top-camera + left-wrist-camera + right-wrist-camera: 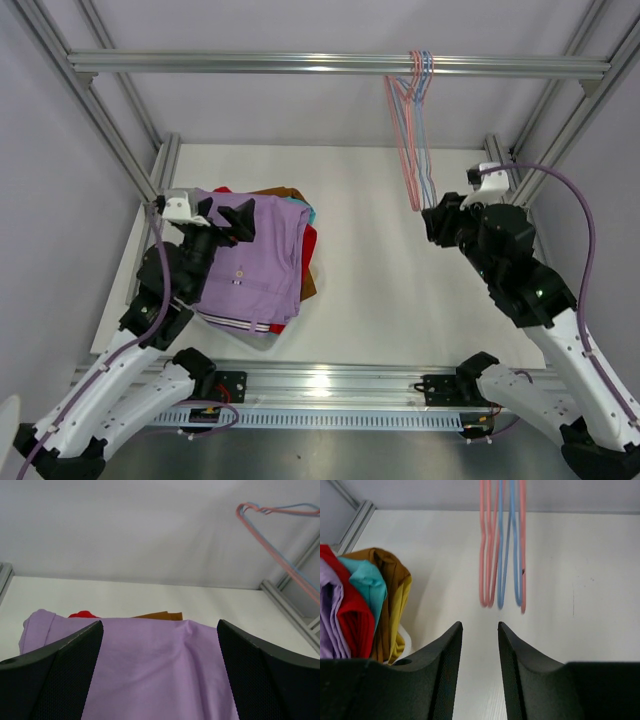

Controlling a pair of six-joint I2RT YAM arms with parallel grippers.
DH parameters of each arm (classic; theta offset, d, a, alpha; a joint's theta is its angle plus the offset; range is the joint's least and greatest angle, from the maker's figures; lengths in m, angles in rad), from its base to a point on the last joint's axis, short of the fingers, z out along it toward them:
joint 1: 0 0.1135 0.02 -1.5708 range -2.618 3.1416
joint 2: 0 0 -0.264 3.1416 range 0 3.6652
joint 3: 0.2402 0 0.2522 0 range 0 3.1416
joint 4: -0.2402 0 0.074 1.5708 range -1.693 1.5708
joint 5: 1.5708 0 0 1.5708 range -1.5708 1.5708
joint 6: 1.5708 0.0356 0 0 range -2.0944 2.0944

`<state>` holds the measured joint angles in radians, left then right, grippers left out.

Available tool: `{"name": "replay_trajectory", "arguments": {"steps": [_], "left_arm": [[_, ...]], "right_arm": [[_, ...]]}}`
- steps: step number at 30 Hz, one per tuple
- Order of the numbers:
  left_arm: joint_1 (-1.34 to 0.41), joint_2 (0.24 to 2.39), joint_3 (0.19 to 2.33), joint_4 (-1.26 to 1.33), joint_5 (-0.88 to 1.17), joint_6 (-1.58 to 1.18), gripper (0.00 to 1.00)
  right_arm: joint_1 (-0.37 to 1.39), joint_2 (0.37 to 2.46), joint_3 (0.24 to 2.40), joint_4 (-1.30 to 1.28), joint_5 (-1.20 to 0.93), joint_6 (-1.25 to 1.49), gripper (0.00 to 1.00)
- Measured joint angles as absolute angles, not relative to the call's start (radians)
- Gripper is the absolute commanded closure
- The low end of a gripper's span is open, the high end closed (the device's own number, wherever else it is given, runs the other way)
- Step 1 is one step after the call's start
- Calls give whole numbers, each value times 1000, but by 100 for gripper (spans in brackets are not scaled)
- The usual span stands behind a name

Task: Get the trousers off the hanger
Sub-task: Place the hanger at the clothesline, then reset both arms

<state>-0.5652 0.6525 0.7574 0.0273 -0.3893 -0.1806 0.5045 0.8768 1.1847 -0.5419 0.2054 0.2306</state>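
Left hand (225,215) gapes empty over stacked trousers (262,262); right hand (480,627), slightly parted, faces hangers (522,545).

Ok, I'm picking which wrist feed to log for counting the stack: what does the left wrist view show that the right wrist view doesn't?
Left wrist only: the broad top face of the lilac trousers. Right wrist only: the teal trousers and yellow trousers, seen edge-on in the stack. Both: the hangers, plus the lilac pair, the red trousers and the brown trousers.
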Motion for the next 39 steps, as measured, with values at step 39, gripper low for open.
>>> {"name": "replay_trajectory", "arguments": {"steps": [39], "left_arm": [[-727, 396, 731, -218, -446, -148, 1]], "right_arm": [[723, 642, 810, -635, 645, 297, 36]]}}
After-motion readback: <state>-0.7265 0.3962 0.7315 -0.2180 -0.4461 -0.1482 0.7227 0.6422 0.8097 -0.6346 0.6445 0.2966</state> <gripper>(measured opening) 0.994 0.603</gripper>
